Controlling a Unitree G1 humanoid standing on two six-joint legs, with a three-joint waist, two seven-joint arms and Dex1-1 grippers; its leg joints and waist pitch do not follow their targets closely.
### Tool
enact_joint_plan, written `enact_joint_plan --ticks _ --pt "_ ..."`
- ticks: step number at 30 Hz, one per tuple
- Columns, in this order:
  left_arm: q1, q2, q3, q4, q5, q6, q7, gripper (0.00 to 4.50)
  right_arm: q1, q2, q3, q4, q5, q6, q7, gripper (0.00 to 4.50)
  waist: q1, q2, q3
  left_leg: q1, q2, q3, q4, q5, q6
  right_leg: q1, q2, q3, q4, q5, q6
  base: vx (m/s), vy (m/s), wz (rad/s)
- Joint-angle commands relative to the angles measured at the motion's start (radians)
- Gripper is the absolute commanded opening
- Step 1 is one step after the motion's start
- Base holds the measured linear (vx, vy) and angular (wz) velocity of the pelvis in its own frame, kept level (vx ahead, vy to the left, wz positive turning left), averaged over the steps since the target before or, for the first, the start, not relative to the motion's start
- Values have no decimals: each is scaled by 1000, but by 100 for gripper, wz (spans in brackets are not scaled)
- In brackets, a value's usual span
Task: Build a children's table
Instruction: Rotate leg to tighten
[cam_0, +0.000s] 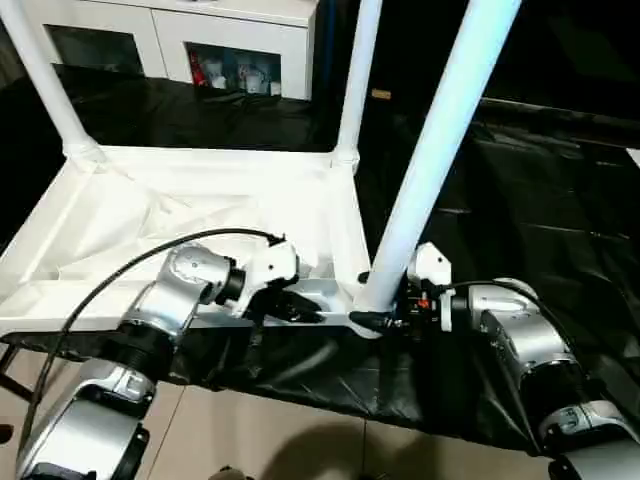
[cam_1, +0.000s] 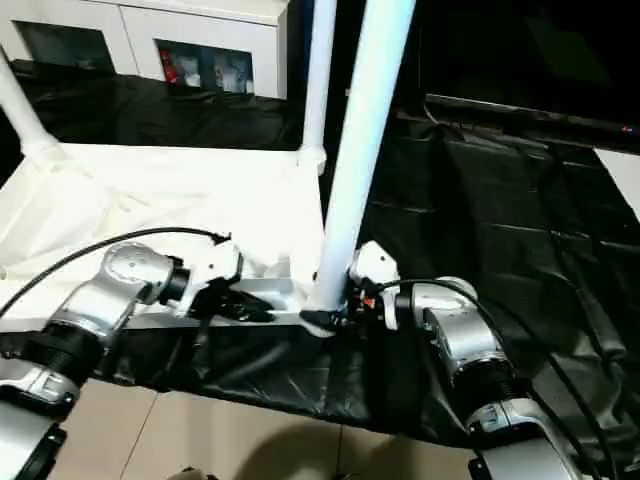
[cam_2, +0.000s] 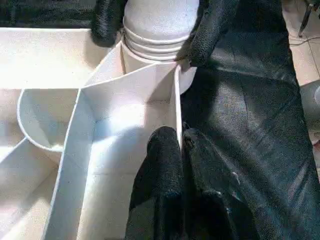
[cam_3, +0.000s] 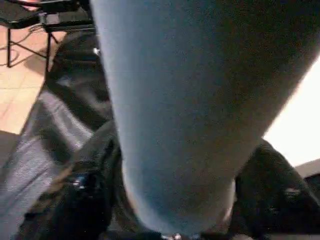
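Note:
The white tabletop (cam_0: 150, 210) lies upside down on a black sheet, its ribbed underside facing up. Three white tube legs stand in its corner sockets: far left (cam_0: 45, 80), far right (cam_0: 355, 80) and near right (cam_0: 440, 150). My left gripper (cam_0: 300, 312) is shut on the tabletop's thin near rim wall (cam_2: 177, 100), just left of the near right socket. My right gripper (cam_0: 375, 320) clasps the base of the near right leg from the right. One black finger (cam_2: 107, 22) sits on each side of the leg, just above the socket collar.
A white cabinet with glass doors (cam_0: 200, 40) stands behind the work surface. The black sheet (cam_0: 520, 200) covers the surface to the right and hangs over its front edge above the tiled floor (cam_0: 280, 440). A black cable (cam_0: 100, 280) loops over my left forearm.

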Motion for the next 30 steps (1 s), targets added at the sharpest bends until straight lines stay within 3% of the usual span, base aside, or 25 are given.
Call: enact_joint_plan --ticks 1,5,6,7,9,11,12,13,15,18,21,23,24,26,27,29,30 --pt "-6 7 -16 -2 -5 -17 -47 0 13 -10 -5 -27 9 20 -8 287 0 6 -58 17 14 2 -64 -256 37 49 -31 25 -52 -189 -246 0 0 0" --pt "-6 -22 -18 5 9 53 10 0 68 30 -29 -51 12 57 -121 273 2 9 -61 16 14 2 -64 -225 33 51 -30 25 -46 -133 -255 0 0 0" --pt "-15 -41 -20 27 23 74 59 0 74 54 -42 -30 -4 44 -204 273 -1 14 -58 16 12 0 -68 -253 23 49 -31 24 -52 -167 -252 0 0 0" --pt "-22 -58 -15 43 26 80 92 0 72 73 -54 -12 -12 41 -265 271 -4 12 -56 17 11 0 -69 -274 16 47 -31 25 -56 -199 -245 0 0 0" --pt "-39 -100 -4 78 33 98 171 0 63 119 -90 29 -19 43 -401 270 -11 12 -54 22 7 -5 -71 -339 -13 41 -34 27 -69 -329 -209 0 0 0" --pt "-49 -122 0 97 39 103 212 0 56 144 -110 48 -15 49 -466 269 -14 10 -53 23 6 -11 -73 -364 -23 40 -36 26 -77 -399 -181 0 0 0" --pt "-69 -176 8 135 50 123 307 0 38 204 -158 87 -4 63 -620 268 -18 12 -52 20 5 -12 -75 -374 -27 37 -34 27 -78 -407 -174 0 0 0" --pt "-69 -176 8 135 50 123 307 0 38 204 -158 87 -4 63 -620 268 -21 11 -51 20 3 -12 -74 -380 -29 35 -33 26 -80 -417 -170 0 0 0" --pt "-88 -246 14 168 63 138 419 0 18 276 -185 121 -10 68 -792 267 -29 15 -51 20 1 -17 -76 -405 -37 34 -34 22 -85 -453 -156 0 0 0" --pt "-98 -293 10 189 84 137 514 0 -2 350 -182 126 -28 65 -910 267 -34 13 -51 21 -1 -17 -74 -417 -26 33 -32 20 -92 -465 -142 0 0 0" --pt "-98 -321 10 193 88 136 546 0 -13 390 -155 120 -69 51 -966 267 -35 18 -51 22 -3 -19 -75 -439 -17 27 -31 17 -101 -511 -117 0 0 0" --pt "-95 -322 8 177 87 131 533 0 -11 388 -123 100 -98 14 -931 267 -37 12 -53 21 -2 -19 -76 -440 -15 29 -30 16 -101 -500 -115 0 0 0" --pt "-93 -317 5 172 88 124 523 0 -9 383 -123 94 -97 5 -917 323 -36 13 -54 18 -1 -19 -78 -427 -9 33 -31 16 -98 -473 -119 0 0 0" --pt "-88 -304 6 168 88 110 502 0 -6 366 -135 86 -77 5 -879 339 -36 7 -54 16 0 -17 -78 -412 0 33 -29 19 -96 -439 -128 0 0 0" --pt "-78 -287 9 157 79 86 464 0 -4 341 -141 75 -65 6 -832 346 -37 -2 -54 15 0 -15 -78 -407 10 34 -29 20 -95 -429 -135 0 0 0" --pt "-73 -279 11 152 74 81 448 0 -4 326 -140 73 -66 5 -817 372 -35 5 -55 12 2 -17 -78 -393 16 38 -32 22 -90 -408 -143 0 0 0" --pt "-64 -261 11 141 69 59 421 0 -3 298 -132 67 -62 4 -765 381 -34 -1 -56 10 3 -15 -77 -367 26 41 -33 22 -86 -385 -153 0 0 0"
